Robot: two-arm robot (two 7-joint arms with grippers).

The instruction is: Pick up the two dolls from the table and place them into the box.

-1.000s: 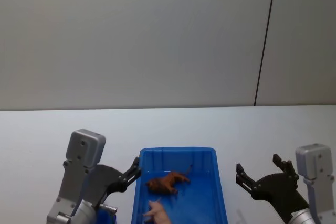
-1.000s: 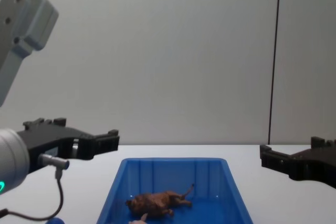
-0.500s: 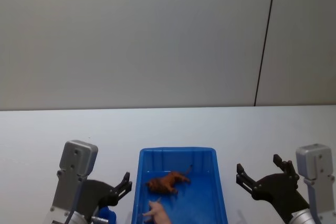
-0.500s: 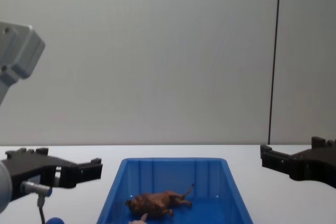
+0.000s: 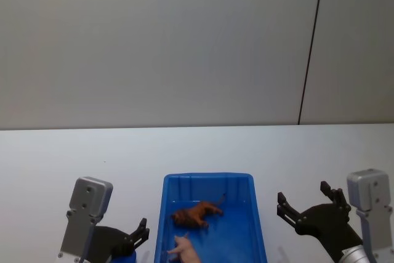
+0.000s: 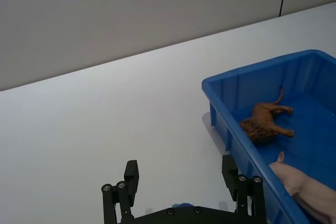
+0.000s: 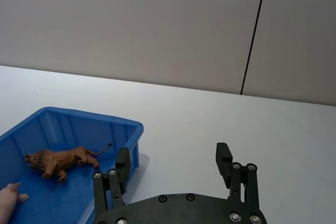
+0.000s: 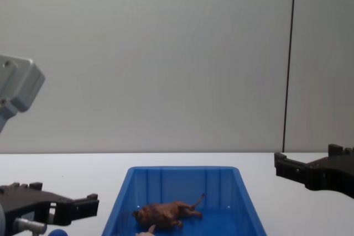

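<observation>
The blue box (image 5: 209,178) stands on the white table (image 5: 203,146) between my arms. Both dolls lie inside it: the reddish-brown doll (image 5: 196,214) on its side near the middle, and the pale pink doll (image 5: 184,250) closer to me. In the wrist views the brown doll (image 6: 265,127) (image 7: 60,160) and the pink doll (image 6: 304,182) (image 7: 8,198) rest on the box floor. My left gripper (image 5: 140,232) (image 6: 180,171) hangs open and empty, low beside the box's left wall. To the right of the box, my right gripper (image 5: 301,204) (image 7: 173,158) is open and empty.
A small round blue object (image 5: 126,254) (image 6: 184,205) sits on the table under my left gripper, beside the box. A grey wall with a dark vertical seam (image 5: 311,47) stands behind the table. Bare tabletop stretches beyond the box and to both sides.
My left arm has dropped lower and pulled back toward me beside the box's left wall, still open. The right arm, the box and both dolls have stayed put.
</observation>
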